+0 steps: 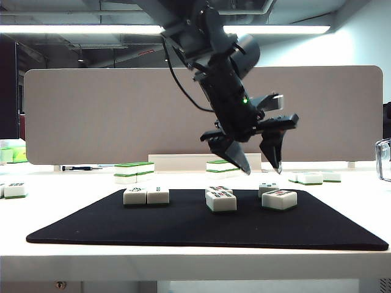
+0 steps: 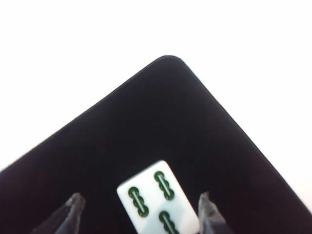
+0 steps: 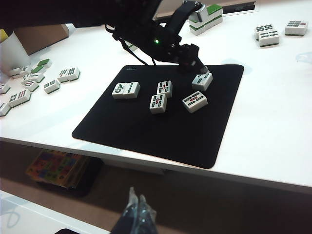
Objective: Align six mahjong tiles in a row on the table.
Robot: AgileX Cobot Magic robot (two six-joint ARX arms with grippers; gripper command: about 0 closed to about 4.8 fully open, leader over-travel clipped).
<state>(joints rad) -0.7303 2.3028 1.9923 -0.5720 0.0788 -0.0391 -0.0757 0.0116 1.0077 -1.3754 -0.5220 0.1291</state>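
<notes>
2 tools (image 1: 255,160) (image 3: 137,210), 6 mahjong tiles (image 3: 160,89)

I see my left tool (image 1: 256,166) hanging with jaws spread above the rear right tile (image 1: 268,187) of six mahjong tiles (image 1: 220,201) scattered across the black mat (image 1: 183,229).

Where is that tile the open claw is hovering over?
In the exterior view the tile lies on the black mat, right of centre near its back edge, just behind another tile. The left gripper hangs above it, jaws open.
</notes>
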